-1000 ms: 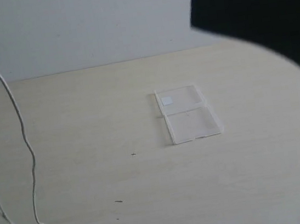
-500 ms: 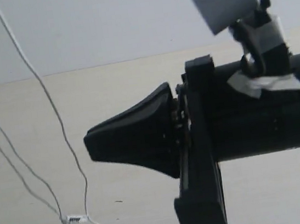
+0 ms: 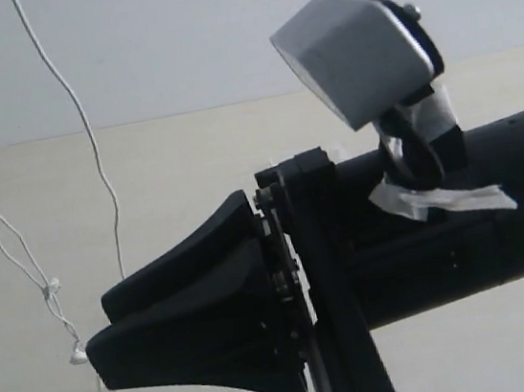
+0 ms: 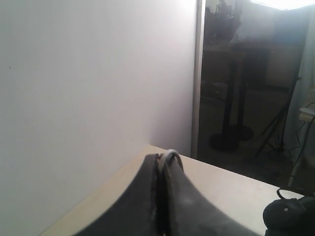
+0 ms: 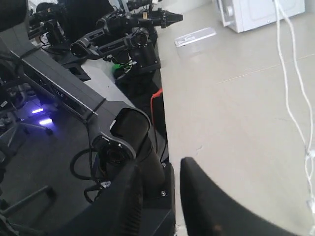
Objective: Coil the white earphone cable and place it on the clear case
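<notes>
A pale beige tabletop [image 3: 181,168] carries the clear case [image 5: 195,36], which lies flat on it and shows only in the right wrist view.

— What stands in the way over the table [image 3: 189,157]?
— The right arm [image 3: 443,249] fills the middle and right. Strands of the white earphone cable [image 3: 87,132] hang at the left.
— Any passage?
— Open tabletop shows between the strands and the arm.
</notes>
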Controlling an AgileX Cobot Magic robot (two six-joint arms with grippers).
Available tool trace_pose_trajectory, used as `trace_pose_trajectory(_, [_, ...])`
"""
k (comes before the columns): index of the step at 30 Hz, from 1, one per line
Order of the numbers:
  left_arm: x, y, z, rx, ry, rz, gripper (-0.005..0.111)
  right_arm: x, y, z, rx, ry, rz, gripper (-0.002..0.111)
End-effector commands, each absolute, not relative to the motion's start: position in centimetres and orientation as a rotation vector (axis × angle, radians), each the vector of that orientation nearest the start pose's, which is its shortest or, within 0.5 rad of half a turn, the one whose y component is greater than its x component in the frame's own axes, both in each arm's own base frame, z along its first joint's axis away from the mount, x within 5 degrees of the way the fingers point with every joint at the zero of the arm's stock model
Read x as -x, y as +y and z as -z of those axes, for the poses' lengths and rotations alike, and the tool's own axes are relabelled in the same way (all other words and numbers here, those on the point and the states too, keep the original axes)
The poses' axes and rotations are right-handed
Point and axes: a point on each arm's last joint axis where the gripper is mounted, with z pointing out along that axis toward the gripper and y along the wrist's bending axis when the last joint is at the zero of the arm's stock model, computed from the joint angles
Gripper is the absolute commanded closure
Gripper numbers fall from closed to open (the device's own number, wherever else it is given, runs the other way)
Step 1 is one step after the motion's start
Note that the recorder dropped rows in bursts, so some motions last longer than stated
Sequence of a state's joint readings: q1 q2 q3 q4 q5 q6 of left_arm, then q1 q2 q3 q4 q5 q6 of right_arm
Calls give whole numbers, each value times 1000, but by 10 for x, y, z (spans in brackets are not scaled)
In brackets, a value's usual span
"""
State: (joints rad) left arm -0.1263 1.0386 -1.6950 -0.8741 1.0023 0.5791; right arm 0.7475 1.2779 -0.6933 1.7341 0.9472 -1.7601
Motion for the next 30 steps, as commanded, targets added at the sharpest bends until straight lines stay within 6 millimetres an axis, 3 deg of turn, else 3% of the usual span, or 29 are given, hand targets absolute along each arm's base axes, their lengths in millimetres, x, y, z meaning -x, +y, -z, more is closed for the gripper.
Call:
trace_pose_trajectory(1, [-121, -75, -570, -640, 1510, 665, 107, -135, 218, -296, 1240, 1503, -1322, 69])
trace_pose_trajectory(4, [-121, -75, -570, -636, 1507, 672, 107, -146, 218, -294, 1191, 1561, -1197, 46])
trace_pose_trajectory(6, [-121, -75, -572, -622, 1496, 689, 107, -150, 217, -293, 1171, 1584, -1145, 37])
trace_pose_trajectory(15, [-126, -72, -585, -452, 1406, 785, 107, -154, 218, -296, 1192, 1543, -1074, 41])
trace_pose_trajectory(23, [-138, -73, -583, -418, 1422, 808, 107, -159, 226, -315, 1160, 1512, -1141, 42])
trace_pose_trajectory(30, [-145, -73, -583, -394, 1420, 810, 107, -168, 242, -313, 1165, 1532, -1181, 42])
